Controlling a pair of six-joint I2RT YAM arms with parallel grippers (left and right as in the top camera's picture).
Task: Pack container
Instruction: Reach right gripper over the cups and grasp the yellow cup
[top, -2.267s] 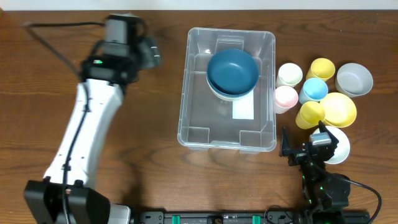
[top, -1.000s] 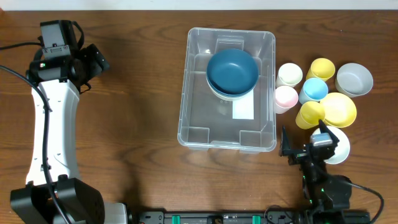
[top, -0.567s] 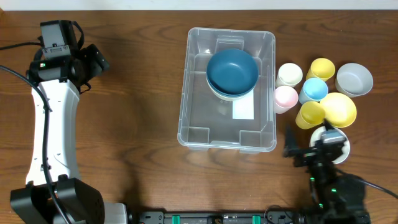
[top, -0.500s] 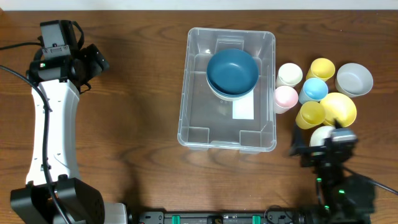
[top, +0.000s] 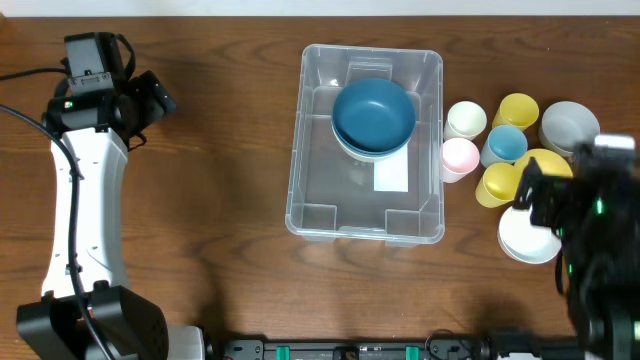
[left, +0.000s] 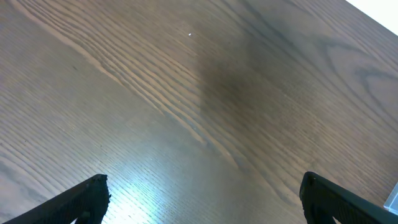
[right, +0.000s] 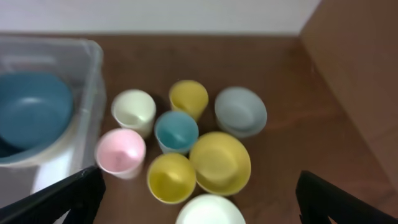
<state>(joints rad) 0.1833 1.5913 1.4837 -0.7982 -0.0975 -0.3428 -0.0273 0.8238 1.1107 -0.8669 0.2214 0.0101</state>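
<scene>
A blue bowl (top: 374, 112) sits in the bin (top: 335, 195). The left claw (left: 208, 196) and the right claw (right: 202, 202) are spread wide, empty

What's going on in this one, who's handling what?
Two robot arms are packing the clear container. A blue bowl already sits inside, stacked on a paler bowl. The right hand hovers open above the loose cups and bowls beside the container, near the white bowl, holding nothing. The left hand is open over bare table at the far left, also empty.
</scene>
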